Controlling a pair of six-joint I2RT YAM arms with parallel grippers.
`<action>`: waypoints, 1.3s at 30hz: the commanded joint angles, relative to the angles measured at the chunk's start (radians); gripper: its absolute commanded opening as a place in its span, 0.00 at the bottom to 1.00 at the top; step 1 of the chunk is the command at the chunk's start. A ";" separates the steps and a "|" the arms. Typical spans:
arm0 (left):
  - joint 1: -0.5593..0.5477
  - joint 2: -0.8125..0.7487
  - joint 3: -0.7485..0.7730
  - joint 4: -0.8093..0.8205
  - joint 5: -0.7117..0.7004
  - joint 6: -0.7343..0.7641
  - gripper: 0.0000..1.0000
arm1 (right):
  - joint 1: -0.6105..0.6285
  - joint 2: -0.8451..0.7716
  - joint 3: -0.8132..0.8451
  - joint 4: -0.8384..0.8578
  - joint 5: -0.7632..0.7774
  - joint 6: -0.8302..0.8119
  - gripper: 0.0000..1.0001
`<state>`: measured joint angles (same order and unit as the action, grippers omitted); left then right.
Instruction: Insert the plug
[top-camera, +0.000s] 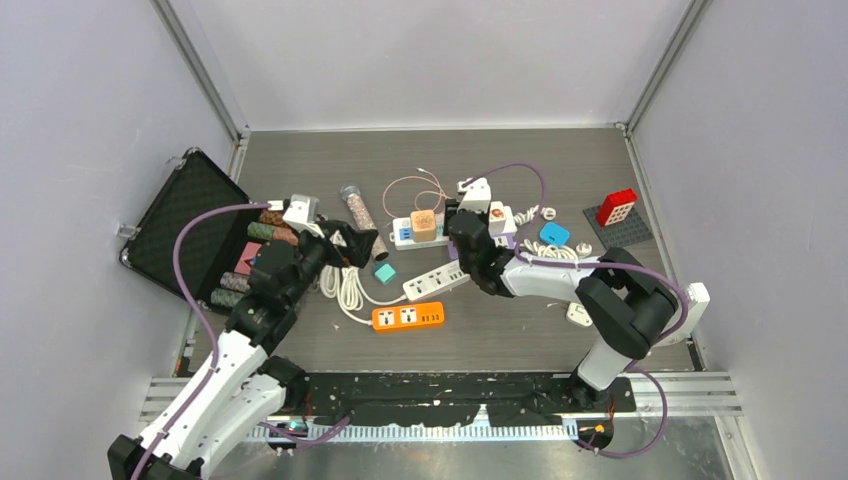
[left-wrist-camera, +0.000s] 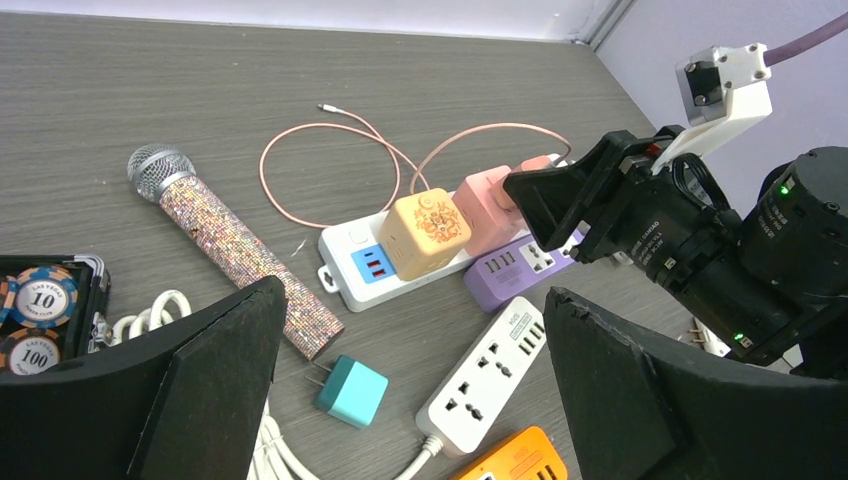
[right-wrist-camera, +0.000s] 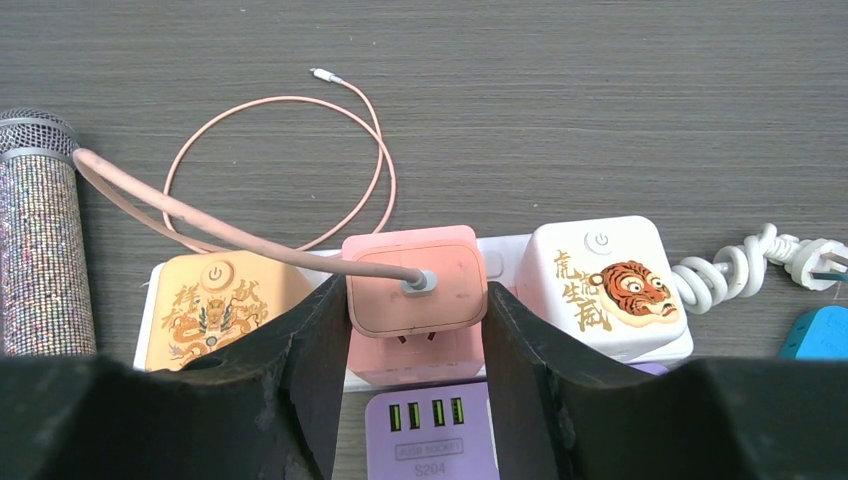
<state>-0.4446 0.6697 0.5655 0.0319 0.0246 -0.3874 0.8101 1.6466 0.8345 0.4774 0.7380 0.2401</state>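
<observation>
- I have the right gripper (right-wrist-camera: 415, 295) over the cluster at mid-frame. Its jaws are closed snugly on both sides of the pink cube-shaped plug (right-wrist-camera: 380, 300), whose thin pink cable (right-wrist-camera: 250, 235) loops off toward the upper left.
- The plug is at a pink cube adapter on the white plastic power strip (left-wrist-camera: 345, 270), between a yellow cube adapter with a dragon motif (right-wrist-camera: 215, 310) and a white cube adapter with a tiger face (right-wrist-camera: 610, 285).
- I judge this to be the insertion step itself. I cannot tell whether the prongs are fully seated.
- The next move calls for a straight push down with the plug kept square to the socket, then a release without dragging the cable.
- The left gripper (left-wrist-camera: 412, 330) hovers at lower centre of its own view, its jaws spread wide and holding nothing. It could brace the strip if it slides.
- The counter (top-camera: 560, 160) is grey wood-grain and cluttered, with a purple strip (right-wrist-camera: 430, 435) just below the plug.
- Pale lavender walls (top-camera: 420, 60) enclose the cell.
</observation>
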 joint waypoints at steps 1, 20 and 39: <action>0.004 0.014 0.023 0.017 -0.012 -0.006 1.00 | 0.008 0.090 -0.059 -0.195 -0.047 0.025 0.05; 0.003 -0.015 0.019 -0.005 -0.015 -0.011 1.00 | 0.010 0.117 0.057 -0.352 -0.020 0.029 0.05; 0.003 -0.009 0.039 -0.060 -0.072 -0.037 1.00 | -0.013 0.023 0.400 -0.770 -0.073 0.063 0.94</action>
<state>-0.4446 0.6601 0.5663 -0.0078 -0.0101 -0.4133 0.8097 1.7222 1.0931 0.0319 0.7303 0.2909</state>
